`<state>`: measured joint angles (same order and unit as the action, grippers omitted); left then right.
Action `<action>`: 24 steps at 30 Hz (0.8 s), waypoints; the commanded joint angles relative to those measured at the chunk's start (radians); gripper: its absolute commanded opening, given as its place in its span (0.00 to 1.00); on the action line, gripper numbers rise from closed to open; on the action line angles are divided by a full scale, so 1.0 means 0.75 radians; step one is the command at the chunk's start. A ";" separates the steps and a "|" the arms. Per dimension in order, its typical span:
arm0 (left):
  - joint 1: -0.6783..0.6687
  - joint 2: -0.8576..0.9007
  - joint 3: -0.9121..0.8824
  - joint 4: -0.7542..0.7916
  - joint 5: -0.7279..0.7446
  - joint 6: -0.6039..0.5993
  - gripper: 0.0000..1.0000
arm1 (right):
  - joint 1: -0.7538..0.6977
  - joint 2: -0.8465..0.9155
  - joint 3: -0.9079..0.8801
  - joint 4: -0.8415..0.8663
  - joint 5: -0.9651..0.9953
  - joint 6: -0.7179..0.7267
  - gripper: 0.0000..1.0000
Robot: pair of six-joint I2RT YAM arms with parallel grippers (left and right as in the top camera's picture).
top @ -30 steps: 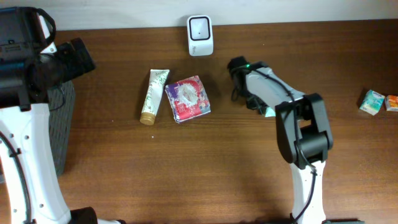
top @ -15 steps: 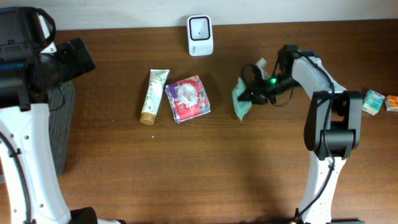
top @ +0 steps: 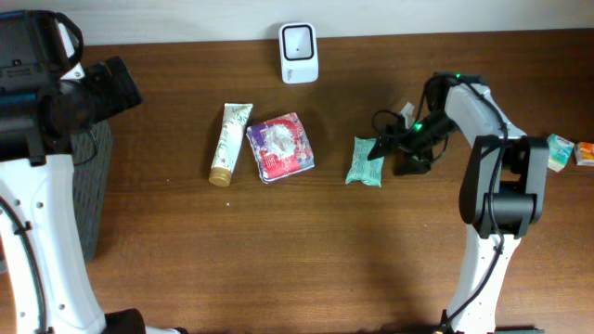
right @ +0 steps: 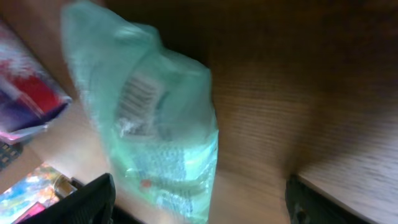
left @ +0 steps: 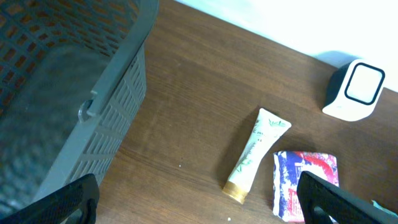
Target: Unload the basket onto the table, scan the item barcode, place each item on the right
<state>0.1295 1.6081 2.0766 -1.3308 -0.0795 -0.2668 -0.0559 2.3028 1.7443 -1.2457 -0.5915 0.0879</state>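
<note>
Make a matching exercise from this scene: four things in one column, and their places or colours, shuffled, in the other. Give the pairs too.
Things:
1. scanner
2. tube
3. green pack
4. basket

Places:
A. grey, far left
B. lying just in front of the right gripper
C. white, rearmost of all
D. just left of the red-and-blue pack

Pairs: 1-C, 2-D, 3-B, 4-A
</note>
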 commanded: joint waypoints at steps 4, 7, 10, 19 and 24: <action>0.004 -0.010 0.005 0.002 -0.006 -0.012 0.99 | 0.102 -0.010 -0.187 0.251 -0.068 0.079 0.21; 0.004 -0.010 0.005 0.002 -0.006 -0.012 0.99 | 0.109 -0.010 -0.167 0.255 -0.069 0.079 0.04; 0.004 -0.010 0.005 0.002 -0.006 -0.012 0.99 | 0.113 -0.039 -0.017 0.183 -0.070 -0.006 0.04; 0.006 -0.010 0.005 -0.004 -0.006 -0.012 0.99 | 0.324 -0.148 0.586 -0.003 0.024 -0.392 0.04; 0.006 -0.010 0.005 -0.018 -0.005 -0.012 0.99 | 0.400 -0.120 0.551 -0.099 0.382 -0.387 0.06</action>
<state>0.1299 1.6081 2.0769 -1.3399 -0.0795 -0.2668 0.2558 2.2177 2.1693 -1.2922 -0.4355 -0.1879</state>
